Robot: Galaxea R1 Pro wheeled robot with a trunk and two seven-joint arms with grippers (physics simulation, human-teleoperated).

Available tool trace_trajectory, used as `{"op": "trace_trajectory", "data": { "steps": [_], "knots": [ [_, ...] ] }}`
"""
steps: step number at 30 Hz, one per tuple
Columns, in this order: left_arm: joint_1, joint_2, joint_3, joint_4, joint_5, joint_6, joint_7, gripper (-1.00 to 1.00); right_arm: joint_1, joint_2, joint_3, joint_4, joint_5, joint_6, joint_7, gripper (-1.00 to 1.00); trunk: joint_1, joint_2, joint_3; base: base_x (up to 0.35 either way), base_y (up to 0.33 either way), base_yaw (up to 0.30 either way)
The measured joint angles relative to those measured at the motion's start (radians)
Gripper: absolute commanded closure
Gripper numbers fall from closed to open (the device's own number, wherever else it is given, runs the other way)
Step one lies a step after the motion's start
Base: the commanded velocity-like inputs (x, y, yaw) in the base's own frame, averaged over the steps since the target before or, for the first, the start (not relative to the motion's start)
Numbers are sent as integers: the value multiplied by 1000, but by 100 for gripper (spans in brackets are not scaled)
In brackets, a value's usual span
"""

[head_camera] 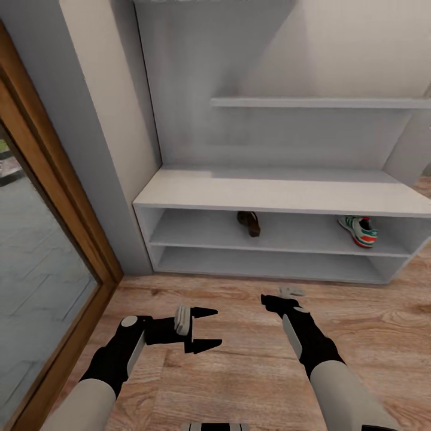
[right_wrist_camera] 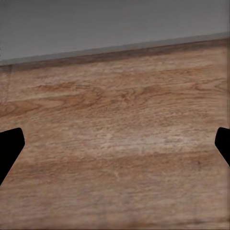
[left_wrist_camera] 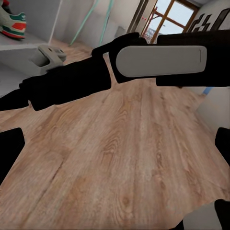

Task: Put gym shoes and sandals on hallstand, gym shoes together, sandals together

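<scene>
The pale grey hallstand (head_camera: pixel 281 194) stands against the wall ahead. On its upper open shelf a dark brown sandal (head_camera: pixel 248 222) lies near the middle, and a cream-white gym shoe (head_camera: pixel 359 231) with green stripes and a red-orange heel sits far right. This shoe (left_wrist_camera: pixel 12 21) also appears in the left wrist view. The other shoe and sandal are out of view. My left gripper (head_camera: pixel 211 327) hangs open and empty over the wood floor (head_camera: pixel 239 371), pointing right. My right gripper (head_camera: pixel 276 297) is open and empty, aimed at the rack's base, with bare planks (right_wrist_camera: pixel 115 134) between its fingers.
A wood-framed glass door (head_camera: pixel 54 239) runs along the left, with a grey wall corner (head_camera: pixel 102 149) beside the rack. A wall shelf (head_camera: pixel 323 103) hangs above the rack's top. In the left wrist view my right forearm (left_wrist_camera: pixel 143 60) crosses in front of the left gripper.
</scene>
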Motion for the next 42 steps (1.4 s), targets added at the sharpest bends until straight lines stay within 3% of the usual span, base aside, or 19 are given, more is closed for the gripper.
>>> {"op": "trace_trajectory", "data": {
  "steps": [10, 22, 38, 42],
  "knots": [
    [0, 39, 0, 2, 2, 0, 2, -100, 0, 0, 1, -1, -1, 0, 0, -100, 0, 0, 0, -3, 0, -207],
    [0, 44, 0, 2, 4, 0, 0, -100, 0, 0, 0, -1, -2, 0, 0, -100, 0, 0, 4, 0, 0, -289],
    [0, 44, 0, 1, 4, 0, 0, -100, 0, 0, 0, 1, -3, 0, 0, -100, -7, 4, 72, 0, 0, -290],
    [0, 44, 0, 1, 4, 0, 0, -100, 0, 0, 0, 1, -3, 0, 0, -100, -7, 4, 74, 0, 0, -290]
  ]
}}
